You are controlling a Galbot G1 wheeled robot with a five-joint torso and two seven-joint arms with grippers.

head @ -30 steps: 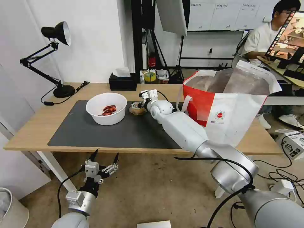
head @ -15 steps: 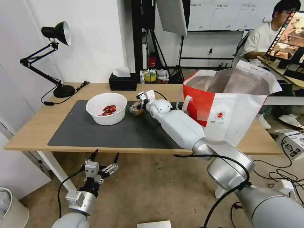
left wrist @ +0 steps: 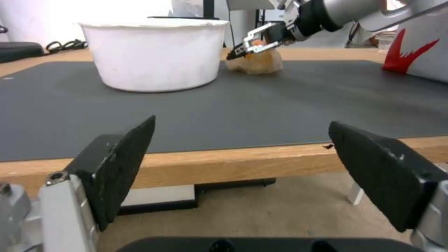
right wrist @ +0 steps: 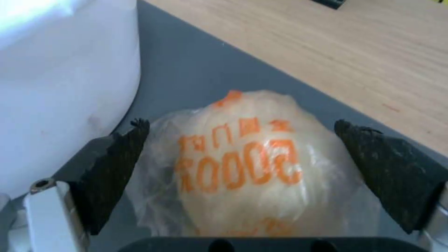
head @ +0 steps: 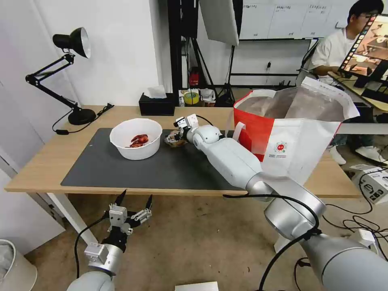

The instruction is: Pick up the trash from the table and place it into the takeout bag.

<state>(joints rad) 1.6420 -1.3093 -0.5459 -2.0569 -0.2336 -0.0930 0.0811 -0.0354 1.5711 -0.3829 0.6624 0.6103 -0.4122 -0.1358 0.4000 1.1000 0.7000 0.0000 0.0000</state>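
The right end effector [head: 174,137] is extended over the dark grey mat [head: 121,169] on the worktop [head: 40,161]. Its fingers [right wrist: 117,161] stand apart, one on each side of the clear-wrapped beige lump [right wrist: 243,175], which lies on the mat between them. The right wrist view shows orange print on the wrapper; one finger looks to meet the loose film at its edge, and the other stands just clear of it. The lump sits just beside the white bowl [head: 136,138], on the side toward the takeout bag [head: 291,133]. The bowl holds red scraps [head: 139,140] and stands upright on the mat.

The takeout bag stands upright on the worktop's right portion, mouth open, foil lining exposed, a white loop handle [head: 236,131] hanging on the side facing the arm.

The left end effector [head: 131,206] is held in front of the near edge of the worktop, above the floor, with fingers spread wide and nothing between them. In its wrist view the bowl [left wrist: 154,52], the lump [left wrist: 257,63] and the right end effector [left wrist: 243,52] appear across the mat.

A black tissue box [head: 157,106] and a black desk lamp [head: 68,72] stand at the far side of the worktop.
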